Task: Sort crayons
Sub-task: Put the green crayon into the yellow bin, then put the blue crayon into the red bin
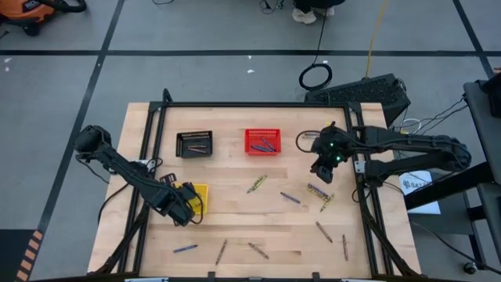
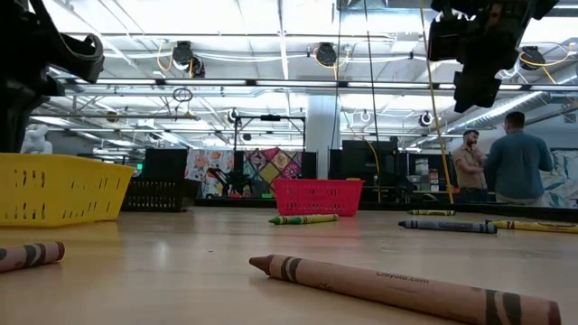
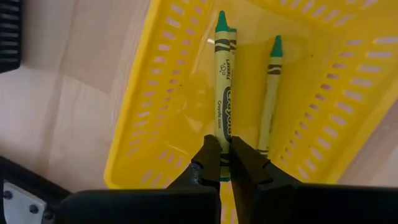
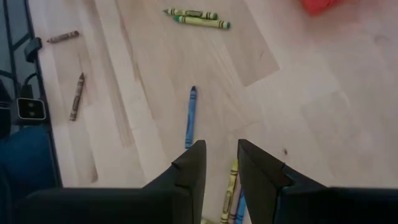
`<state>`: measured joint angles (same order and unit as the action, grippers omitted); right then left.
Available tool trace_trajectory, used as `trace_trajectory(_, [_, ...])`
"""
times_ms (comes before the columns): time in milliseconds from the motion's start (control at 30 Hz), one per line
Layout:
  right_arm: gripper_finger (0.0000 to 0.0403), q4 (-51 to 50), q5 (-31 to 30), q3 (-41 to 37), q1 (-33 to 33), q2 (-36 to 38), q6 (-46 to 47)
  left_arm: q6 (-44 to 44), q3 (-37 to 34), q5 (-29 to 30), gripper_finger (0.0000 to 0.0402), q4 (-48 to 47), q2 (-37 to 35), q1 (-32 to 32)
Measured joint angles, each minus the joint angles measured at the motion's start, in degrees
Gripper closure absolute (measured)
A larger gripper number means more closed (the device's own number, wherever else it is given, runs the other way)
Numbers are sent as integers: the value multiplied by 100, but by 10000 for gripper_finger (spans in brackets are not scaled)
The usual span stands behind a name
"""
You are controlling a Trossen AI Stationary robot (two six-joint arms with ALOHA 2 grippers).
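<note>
My left gripper (image 1: 188,207) is over the yellow basket (image 1: 200,191) at the table's left and is shut above a yellow-green crayon (image 3: 222,81). A second crayon shows just behind it, and another yellow-green crayon (image 3: 270,93) lies on the basket floor. My right gripper (image 1: 322,174) is open and empty above the table's right part. Below it lie a blue crayon (image 4: 190,117) and a small cluster of crayons (image 4: 230,193). My left gripper has the yellow-green crayon's blunt end (image 3: 222,144) below its two fingertips, not between them. The crayon runs on along the fingers' line, its tip pointing away over the basket floor. Whether it rests on the floor or is lifted clear, I cannot tell.
A black basket (image 1: 194,144) and a red basket (image 1: 262,141) stand at the far side, each with crayons in it. Loose crayons lie about: two yellow-green (image 1: 257,184) mid-table, brown ones (image 1: 324,232) and a blue one (image 1: 185,249) near the front edge. People stand in the room beyond (image 2: 515,158).
</note>
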<state>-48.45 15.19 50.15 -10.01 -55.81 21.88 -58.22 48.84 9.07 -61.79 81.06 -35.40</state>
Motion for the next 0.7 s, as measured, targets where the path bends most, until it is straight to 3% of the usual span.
trace_trajectory(267, [323, -20, -221, 0, 631, 0, 359, -291, 0, 11, 373, -50, 0, 7])
trace_trajectory(467, [323, 16, -746, 0, 1163, -105, 636, -302, 0, 17, 341, -27, 0, 7])
trace_trajectory(700, [323, 101, -1625, 0, 1829, -598, 923, -297, 0, 251, 338, 257, 0, 7])
